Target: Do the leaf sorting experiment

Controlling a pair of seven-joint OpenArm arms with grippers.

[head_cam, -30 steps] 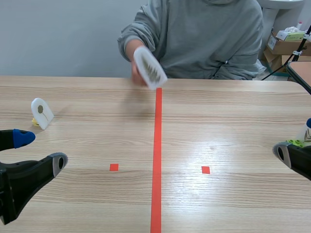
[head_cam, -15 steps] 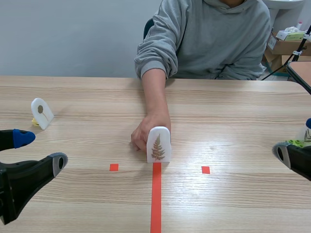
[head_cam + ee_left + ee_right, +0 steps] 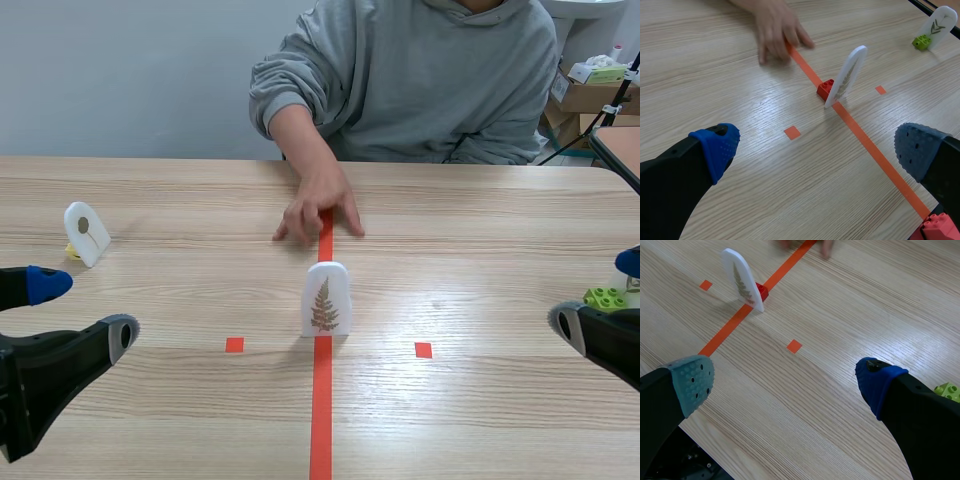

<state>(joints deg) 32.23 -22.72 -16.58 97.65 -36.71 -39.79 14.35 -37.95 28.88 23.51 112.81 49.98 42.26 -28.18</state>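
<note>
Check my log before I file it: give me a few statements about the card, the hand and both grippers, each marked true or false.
1. The fern card stands upright on the red tape line. True.
2. The person's hand grips the fern card. False: the hand lies flat on the table beyond the card, apart from it.
3. The left gripper is open and holds nothing. True.
4. The fern card's base is a yellow brick. False: it is a red brick.
5. The right gripper is shut on a green brick. False: it is open, and the green brick lies on the table beside it.
</note>
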